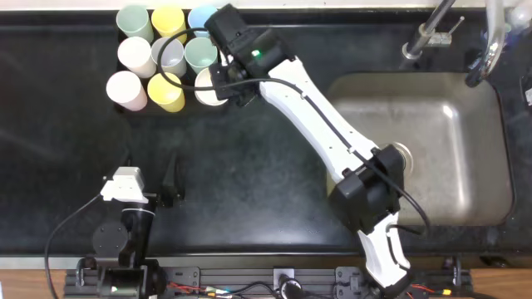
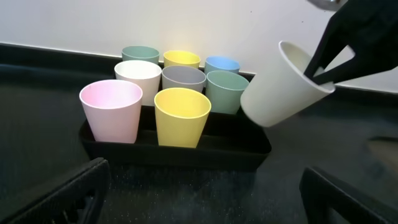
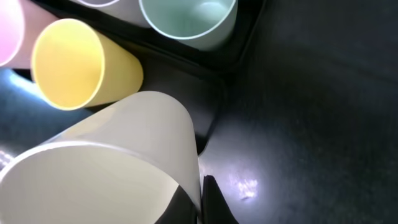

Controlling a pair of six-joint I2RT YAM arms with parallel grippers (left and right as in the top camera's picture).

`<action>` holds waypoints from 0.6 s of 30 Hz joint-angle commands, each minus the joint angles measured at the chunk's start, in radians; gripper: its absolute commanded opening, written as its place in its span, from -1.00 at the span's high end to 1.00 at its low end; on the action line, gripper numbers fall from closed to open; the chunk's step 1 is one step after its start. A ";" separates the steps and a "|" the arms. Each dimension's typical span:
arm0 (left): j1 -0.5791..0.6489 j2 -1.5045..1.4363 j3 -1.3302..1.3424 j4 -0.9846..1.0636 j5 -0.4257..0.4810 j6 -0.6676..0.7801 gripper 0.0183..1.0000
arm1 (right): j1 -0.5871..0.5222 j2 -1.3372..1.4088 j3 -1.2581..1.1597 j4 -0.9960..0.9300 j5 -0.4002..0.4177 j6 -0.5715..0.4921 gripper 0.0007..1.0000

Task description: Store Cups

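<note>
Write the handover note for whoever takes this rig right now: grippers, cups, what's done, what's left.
Right gripper: shut on the rim of the cream cup, which it holds tilted in the air beside the tray, at the corner next to the front yellow cup.
Left gripper: open, holding nothing, back from the tray.
Done: eight cups stand upright in the tray, with the pink cup and the front yellow cup nearest the left arm.
Left: the corner place beside the front yellow cup looks free. Set the cream cup upright there, then let go.
</note>
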 commanded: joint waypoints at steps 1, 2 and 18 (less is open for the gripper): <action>-0.004 -0.010 -0.001 -0.003 0.014 -0.011 -1.00 | 0.003 0.026 0.042 0.026 0.020 0.047 0.92; -0.004 -0.010 -0.001 -0.003 0.014 -0.011 -1.00 | 0.003 0.033 0.042 0.029 0.020 0.052 0.92; -0.004 -0.010 -0.001 -0.003 0.014 -0.011 -1.00 | 0.021 0.122 0.042 0.076 0.019 0.071 0.91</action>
